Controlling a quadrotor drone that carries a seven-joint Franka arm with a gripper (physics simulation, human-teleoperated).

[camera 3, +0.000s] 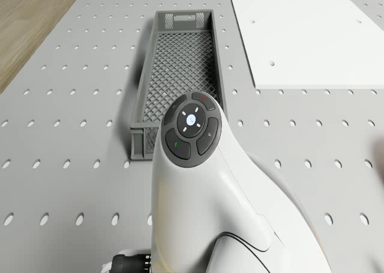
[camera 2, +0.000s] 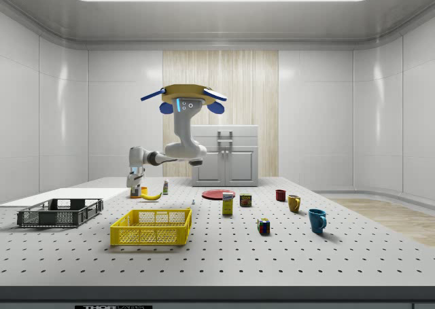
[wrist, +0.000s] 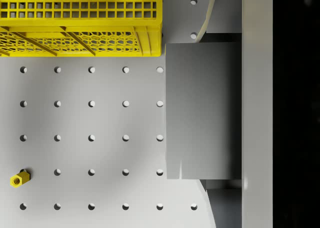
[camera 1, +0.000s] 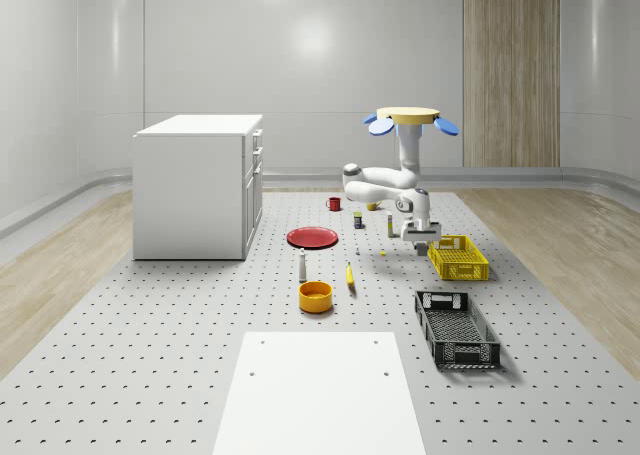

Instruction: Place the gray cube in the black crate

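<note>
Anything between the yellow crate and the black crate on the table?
No. In the whole-scene view the stretch of perforated table between the yellow crate and the black crate is bare. The side view agrees: a bare gap separates them.

Gray cube (wrist: 202, 110) and black crate (camera 1: 456, 328)

We are seeing the cube's flat gray face close in the wrist view, beside a yellow crate's corner; the black mesh crate is lying empty and upright on the perforated table.

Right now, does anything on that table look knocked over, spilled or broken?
Nothing stands out. The black crate and yellow crate sit flat and whole, nothing is spilled. The drone hovers over the table, its hand holding the gray cube beside the yellow crate.
</note>
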